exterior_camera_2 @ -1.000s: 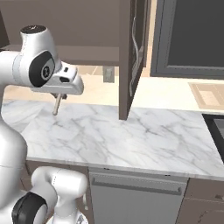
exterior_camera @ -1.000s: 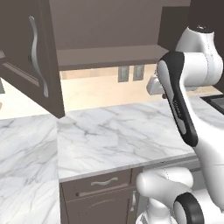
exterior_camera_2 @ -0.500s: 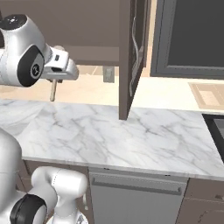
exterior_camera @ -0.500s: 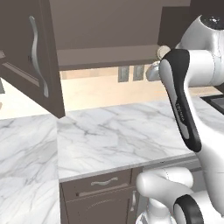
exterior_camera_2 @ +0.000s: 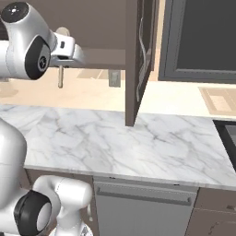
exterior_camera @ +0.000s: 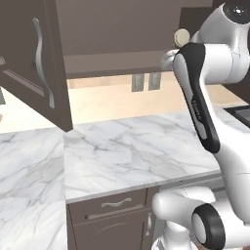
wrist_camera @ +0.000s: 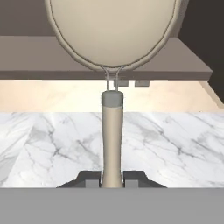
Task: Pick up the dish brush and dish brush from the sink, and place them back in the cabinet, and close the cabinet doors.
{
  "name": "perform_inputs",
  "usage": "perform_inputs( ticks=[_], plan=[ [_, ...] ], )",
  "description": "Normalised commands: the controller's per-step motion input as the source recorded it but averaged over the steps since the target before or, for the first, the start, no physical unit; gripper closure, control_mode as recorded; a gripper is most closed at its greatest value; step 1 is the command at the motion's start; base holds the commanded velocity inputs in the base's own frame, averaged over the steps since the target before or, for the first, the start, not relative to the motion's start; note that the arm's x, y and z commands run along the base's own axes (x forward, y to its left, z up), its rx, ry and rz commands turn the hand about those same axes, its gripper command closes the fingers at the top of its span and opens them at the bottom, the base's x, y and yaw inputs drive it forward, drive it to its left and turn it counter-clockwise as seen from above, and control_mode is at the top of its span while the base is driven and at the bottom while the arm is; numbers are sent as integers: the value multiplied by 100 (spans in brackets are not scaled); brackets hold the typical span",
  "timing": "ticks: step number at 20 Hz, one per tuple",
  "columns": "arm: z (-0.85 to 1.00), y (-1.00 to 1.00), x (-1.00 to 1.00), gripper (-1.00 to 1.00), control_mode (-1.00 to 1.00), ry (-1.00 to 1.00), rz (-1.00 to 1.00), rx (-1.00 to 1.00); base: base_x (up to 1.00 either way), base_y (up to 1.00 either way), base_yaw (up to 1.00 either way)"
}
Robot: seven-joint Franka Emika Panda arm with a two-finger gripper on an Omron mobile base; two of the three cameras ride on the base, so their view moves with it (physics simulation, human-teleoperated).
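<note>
My gripper is shut on the thin handle of the cream dish brush. Its round head stands in front of the cabinet shelf. From the left base the head shows at shelf height beside my arm. From the right base, the head sits above my gripper and the handle hangs below it. The cabinet stands open, with one door swung out on the left and the other door on the right. A corner of the sink is in view at the right edge.
A white marble counter runs under the cabinet, with wall outlets behind it. Drawers and a dishwasher front sit below. A dark framed panel and a sink corner lie to the right.
My arm has lifted the cream brush from just above counter height up to the level of the cabinet shelf. The gripper stays shut on the handle.
</note>
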Motion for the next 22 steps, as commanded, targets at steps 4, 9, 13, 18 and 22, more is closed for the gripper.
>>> perform_inputs(
  ticks=[4,9,13,18,22],
  plan=[
    [9,11,75,100,-100,-11,0,0,0,0,0],
    [3,8,75,100,-100,-4,0,0,0,0,0],
    [6,9,54,100,-100,0,0,0,0,0,0],
    [0,13,46,100,-100,0,0,0,0,0,0],
    [0,12,51,100,-100,0,0,0,0,0,0]
  ],
)
